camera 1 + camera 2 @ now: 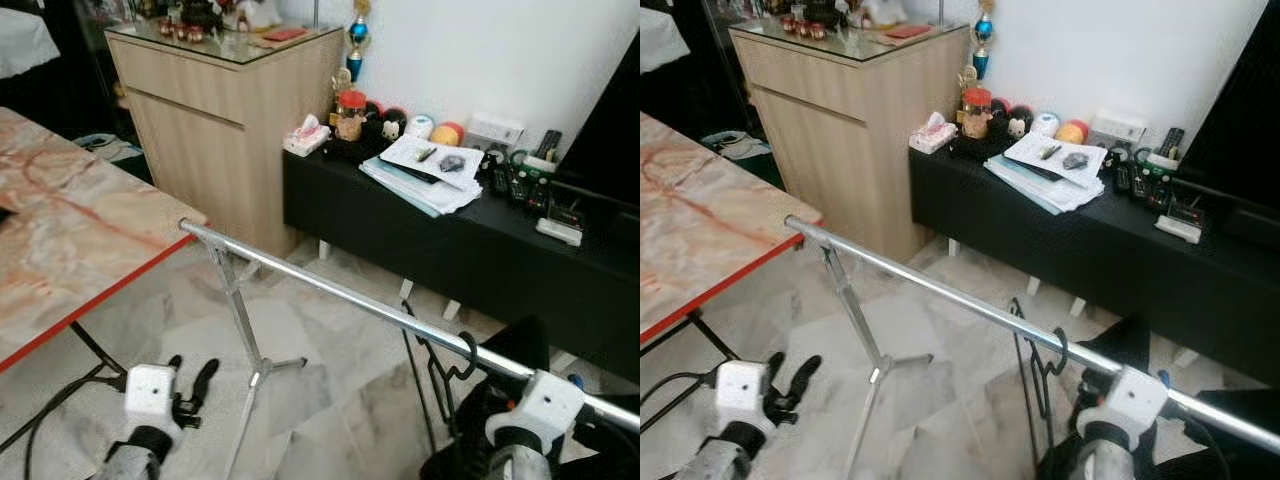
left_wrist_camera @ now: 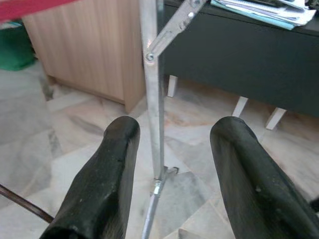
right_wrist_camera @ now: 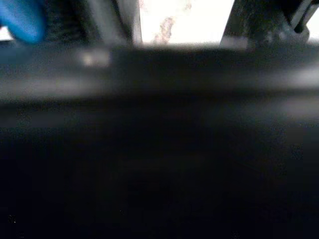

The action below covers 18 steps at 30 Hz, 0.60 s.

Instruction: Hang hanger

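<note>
My left gripper [image 1: 192, 385]: hanging low with fingers spread, holding nothing, the rack's upright leg [image 2: 152, 99] beyond it. My right gripper [image 1: 1110, 420]: rising against the silver rail [image 1: 340, 290]; I cannot tell its finger state. Black hanger [image 1: 445, 365]: hooking over the rail just beside it. Beyond: marble floor [image 1: 330, 400], black cabinet [image 1: 450, 240], wooden cupboard [image 1: 215, 120]. My right wrist view is showing blurred darkness.

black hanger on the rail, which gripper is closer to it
Right. The right gripper sits up at the rail beside the black hanger; the left gripper hangs low, well away, fingers open.
</note>
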Motion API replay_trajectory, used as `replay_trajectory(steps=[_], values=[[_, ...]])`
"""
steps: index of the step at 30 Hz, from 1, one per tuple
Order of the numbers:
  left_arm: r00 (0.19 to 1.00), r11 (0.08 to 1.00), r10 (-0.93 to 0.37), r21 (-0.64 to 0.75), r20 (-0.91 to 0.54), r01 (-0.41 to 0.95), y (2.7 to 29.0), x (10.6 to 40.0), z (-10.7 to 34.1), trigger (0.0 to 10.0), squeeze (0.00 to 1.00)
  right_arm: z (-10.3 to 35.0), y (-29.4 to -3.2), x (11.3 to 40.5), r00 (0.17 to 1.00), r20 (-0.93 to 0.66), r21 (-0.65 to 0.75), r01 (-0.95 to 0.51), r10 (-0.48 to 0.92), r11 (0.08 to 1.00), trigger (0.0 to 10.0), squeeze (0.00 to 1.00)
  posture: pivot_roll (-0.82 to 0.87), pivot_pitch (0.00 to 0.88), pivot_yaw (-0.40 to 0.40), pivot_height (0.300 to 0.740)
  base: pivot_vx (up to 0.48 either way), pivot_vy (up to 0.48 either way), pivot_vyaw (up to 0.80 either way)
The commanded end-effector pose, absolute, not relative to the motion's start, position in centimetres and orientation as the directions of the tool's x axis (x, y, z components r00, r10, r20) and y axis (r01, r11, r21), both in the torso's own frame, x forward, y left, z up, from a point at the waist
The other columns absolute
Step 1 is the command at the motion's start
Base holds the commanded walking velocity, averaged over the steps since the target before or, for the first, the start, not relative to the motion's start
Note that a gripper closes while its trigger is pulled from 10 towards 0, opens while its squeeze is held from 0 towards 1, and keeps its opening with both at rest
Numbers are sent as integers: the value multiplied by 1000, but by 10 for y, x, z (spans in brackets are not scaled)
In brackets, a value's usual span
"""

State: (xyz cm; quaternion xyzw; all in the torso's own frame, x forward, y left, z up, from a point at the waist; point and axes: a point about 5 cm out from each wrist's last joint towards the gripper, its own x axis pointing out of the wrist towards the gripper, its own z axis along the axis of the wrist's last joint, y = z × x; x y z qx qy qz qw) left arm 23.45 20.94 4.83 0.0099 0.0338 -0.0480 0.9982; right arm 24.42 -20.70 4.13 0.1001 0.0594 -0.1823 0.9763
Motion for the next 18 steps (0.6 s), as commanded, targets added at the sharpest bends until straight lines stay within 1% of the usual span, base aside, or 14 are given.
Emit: replay_trajectory(steps=[1, 18], values=[[992, 996, -86, 25, -88, 88, 214, 231, 45, 10000, 0, 35, -205, 241, 922, -189, 180, 370, -337, 911, 10000, 0, -12, 69, -54, 740, 0, 0, 0], [993, 996, -88, 9, -81, 89, 209, 230, 43, 10000, 0, 32, -200, 241, 929, -197, 176, 347, -312, 921, 10000, 0, -10, 65, -57, 740, 0, 0, 0]])
